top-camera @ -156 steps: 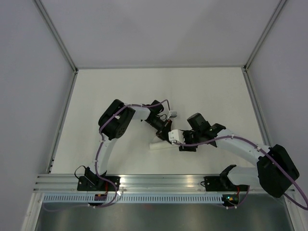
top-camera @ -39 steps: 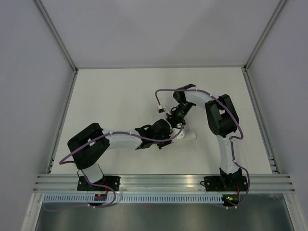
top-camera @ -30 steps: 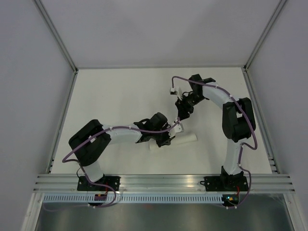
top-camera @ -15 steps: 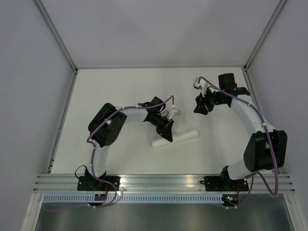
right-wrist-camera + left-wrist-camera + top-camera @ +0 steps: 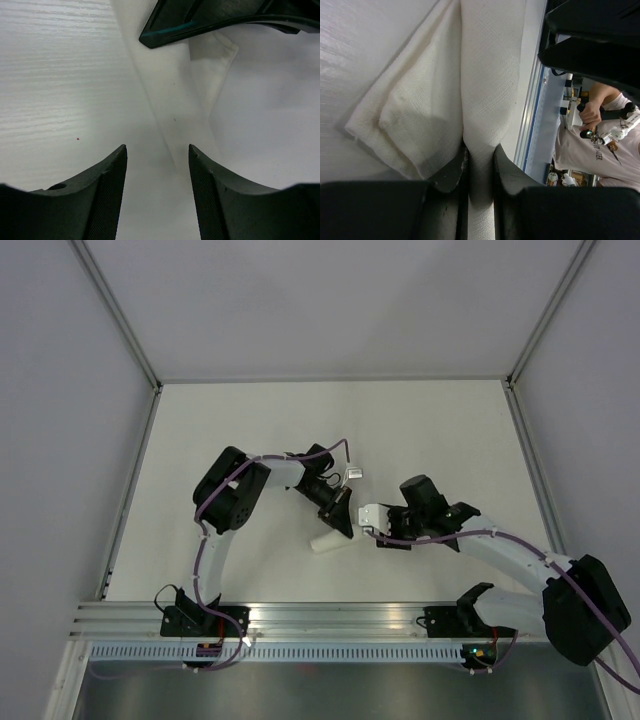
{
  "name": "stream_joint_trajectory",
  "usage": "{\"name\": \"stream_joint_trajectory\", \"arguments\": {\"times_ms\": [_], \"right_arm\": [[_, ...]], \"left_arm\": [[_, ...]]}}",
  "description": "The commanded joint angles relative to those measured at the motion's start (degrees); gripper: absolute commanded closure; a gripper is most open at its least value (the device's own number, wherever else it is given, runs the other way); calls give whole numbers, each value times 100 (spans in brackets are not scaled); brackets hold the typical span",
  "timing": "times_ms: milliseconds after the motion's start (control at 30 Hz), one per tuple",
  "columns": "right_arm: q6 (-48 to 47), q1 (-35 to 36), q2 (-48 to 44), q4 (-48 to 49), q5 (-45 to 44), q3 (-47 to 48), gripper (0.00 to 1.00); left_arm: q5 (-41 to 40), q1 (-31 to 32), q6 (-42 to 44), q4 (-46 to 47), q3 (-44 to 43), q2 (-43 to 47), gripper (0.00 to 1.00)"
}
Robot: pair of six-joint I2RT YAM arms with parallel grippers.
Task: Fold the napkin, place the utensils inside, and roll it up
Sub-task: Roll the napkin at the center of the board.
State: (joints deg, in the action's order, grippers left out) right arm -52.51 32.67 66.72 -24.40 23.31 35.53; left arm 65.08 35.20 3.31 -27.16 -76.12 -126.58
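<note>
Pinching of the rolled napkin [image 5: 490,65] by the left gripper [image 5: 479,151] is shown; the right gripper [image 5: 157,150] is spread wide beside it. Unrolling could be caused by a sideways tug.

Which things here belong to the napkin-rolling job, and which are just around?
Job: napkin; left gripper, jaws shut on it; right gripper, jaws open. No utensils visible.
Not the job: table; person beyond its edge.

I've brought my right gripper [image 5: 372,528] back from well away; it now hangs with jaws apart over the napkin [image 5: 330,543], just beside my left gripper [image 5: 341,520].
</note>
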Motion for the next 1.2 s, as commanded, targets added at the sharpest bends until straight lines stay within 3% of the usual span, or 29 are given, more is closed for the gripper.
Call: {"name": "stream_joint_trajectory", "arguments": {"times_ms": [0,333,667,833,900,967,1167], "right_arm": [[-180,406,-185,1059,-808,-335,41],[-154,1733,60,2991,-2179,-1294,41],[-198,2130,737,3881,-2787,-1523,44],[-224,2174,1168,4136,-2753,-1558,54],[-224,2191,1334,4137,-2753,-1514,72],[-233,2183,1449,4058,-2744,-1470,81],[-207,2165,1520,3136,-2349,-1101,86]], "left_arm": [[-320,-31,-270,-360,-35,-261,96],[-277,-75,-270,-413,0,-411,95],[-101,-110,-200,-597,-87,-525,94],[-22,-127,-59,-756,-140,-560,91],[31,-127,37,-852,-149,-552,90],[40,-136,73,-888,-175,-534,86],[-424,-303,-207,-625,-141,-219,69]]}}
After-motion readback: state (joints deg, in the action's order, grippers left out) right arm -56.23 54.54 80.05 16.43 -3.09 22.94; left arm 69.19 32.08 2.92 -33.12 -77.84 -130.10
